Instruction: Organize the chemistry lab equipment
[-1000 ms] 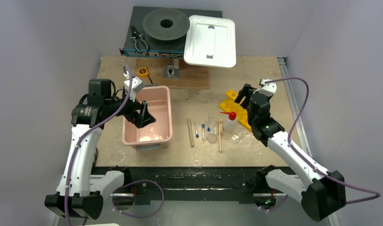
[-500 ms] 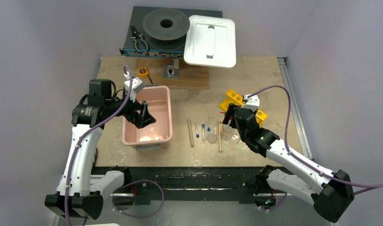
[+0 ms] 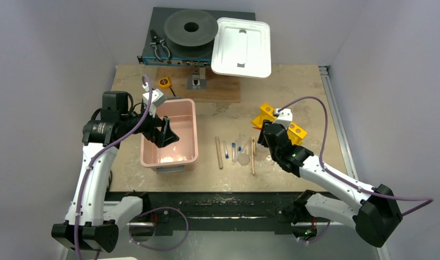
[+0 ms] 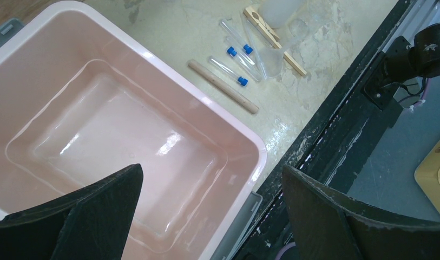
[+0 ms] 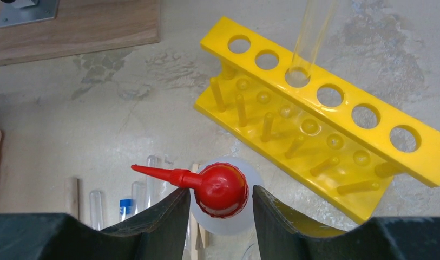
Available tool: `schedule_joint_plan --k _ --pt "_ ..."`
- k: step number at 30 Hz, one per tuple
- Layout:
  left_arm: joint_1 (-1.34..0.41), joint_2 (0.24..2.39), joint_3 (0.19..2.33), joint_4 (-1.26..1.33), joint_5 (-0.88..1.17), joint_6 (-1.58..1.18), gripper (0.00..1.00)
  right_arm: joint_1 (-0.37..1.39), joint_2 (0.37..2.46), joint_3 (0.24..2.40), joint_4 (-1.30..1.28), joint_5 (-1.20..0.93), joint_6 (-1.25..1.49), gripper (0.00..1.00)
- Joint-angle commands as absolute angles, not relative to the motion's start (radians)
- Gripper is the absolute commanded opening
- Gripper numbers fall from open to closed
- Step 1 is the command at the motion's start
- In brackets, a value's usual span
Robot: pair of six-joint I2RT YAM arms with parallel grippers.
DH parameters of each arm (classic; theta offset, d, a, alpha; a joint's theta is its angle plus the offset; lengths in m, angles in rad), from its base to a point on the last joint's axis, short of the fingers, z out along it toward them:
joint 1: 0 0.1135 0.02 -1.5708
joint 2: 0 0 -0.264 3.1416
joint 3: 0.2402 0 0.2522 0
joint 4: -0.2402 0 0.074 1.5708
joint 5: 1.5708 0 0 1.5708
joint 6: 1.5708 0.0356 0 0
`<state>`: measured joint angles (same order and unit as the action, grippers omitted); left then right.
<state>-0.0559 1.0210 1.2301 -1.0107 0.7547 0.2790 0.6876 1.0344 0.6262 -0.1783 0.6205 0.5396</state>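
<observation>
On the right, the gripper (image 5: 220,196) sits around the bottle (image 5: 231,226); I can't tell if it squeezes. A crooked grab could tip it.

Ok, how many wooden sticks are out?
2. One stick lies between the pink bin and the tubes; the other lies right of them. The right arm could hide more.

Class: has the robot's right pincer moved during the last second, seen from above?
Yes. The right pincer moved nearward and left, past the yellow holed rack, over the red-spouted white squeeze bottle.
</observation>
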Motion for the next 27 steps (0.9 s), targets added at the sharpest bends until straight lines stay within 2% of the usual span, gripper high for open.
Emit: schedule_joint_plan --k 1,7,17,27 --pt "-0.06 1.019 1.251 -0.994 0.774 0.278 1.0 0.686 1.033 0.63 -0.083 0.67 0.488 0.43" --pt "-0.06 1.022 1.256 -1.005 0.792 0.279 1.0 0.686 1.077 0.644 -0.061 0.705 0.461 0.32" --pt "-0.06 1.022 1.241 -1.008 0.779 0.291 1.0 0.689 1.032 0.639 -0.051 0.725 0.429 0.0" --pt "-0.06 1.022 1.238 -1.0 0.785 0.281 1.0 0.766 0.998 0.776 -0.082 0.716 0.374 0.0"
